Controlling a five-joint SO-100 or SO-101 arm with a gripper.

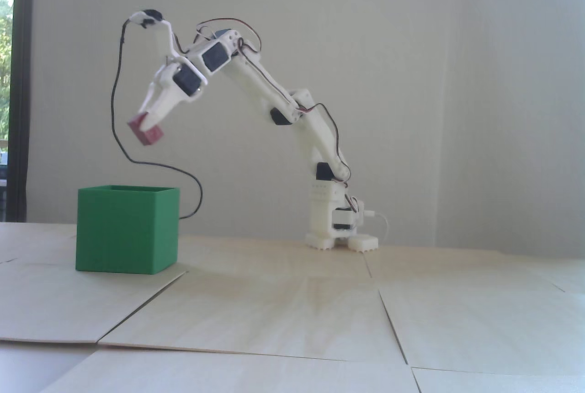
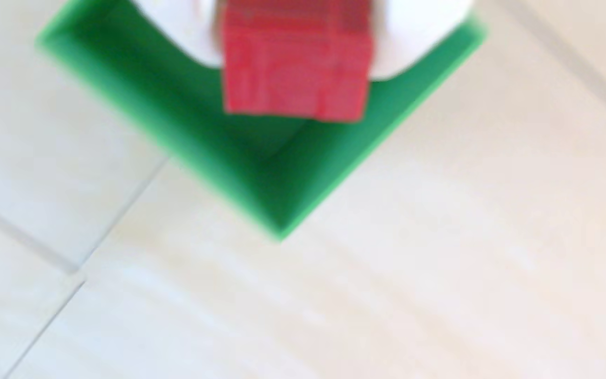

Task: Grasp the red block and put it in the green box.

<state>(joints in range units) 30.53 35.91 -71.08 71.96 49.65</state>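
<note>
High above the table [image 1: 292,320], on the left in the fixed view, my gripper [image 1: 147,124] holds the block [image 1: 145,131] tight between its jaws. I keep it up there so it clears the box [image 1: 125,231] wall. I think it hangs right over the open top, ready to drop. I count one red block, one green box and one arm.

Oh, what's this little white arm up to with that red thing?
The white arm has picked up the red block and holds it pinched in its end effector, up in the air. The block hangs above the open green box, which stands on the pale wooden table. It has not been dropped in yet. The wrist view, though blurry, shows the block over the box.
</note>
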